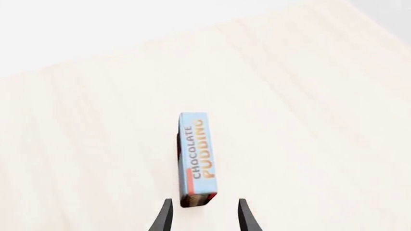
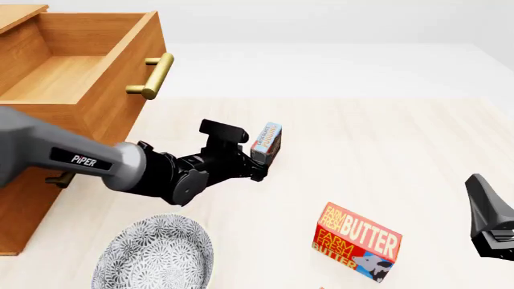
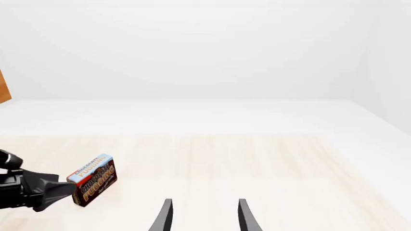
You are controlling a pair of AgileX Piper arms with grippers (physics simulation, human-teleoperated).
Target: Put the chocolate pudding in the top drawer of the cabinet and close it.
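The chocolate pudding [image 1: 198,159] is a thin light-blue box standing on its narrow edge on the pale table, also seen in the front view [image 2: 266,142] and the right wrist view [image 3: 94,180]. My left gripper [image 1: 205,214] is open, and the box's near end sits just between its fingertips with a gap on each side. From the front, my left gripper [image 2: 259,164] is just left of the box. The cabinet [image 2: 20,205] stands at the left with its top drawer [image 2: 120,96] pulled out and empty. My right gripper [image 3: 205,214] is open and holds nothing.
A red-orange butter box [image 2: 357,242] stands at the front, right of centre. A patterned grey plate [image 2: 156,256] lies at the front left beside the cabinet. The brass handle [image 2: 153,75] juts from the drawer front. My right gripper [image 2: 488,217] hangs at the far right edge.
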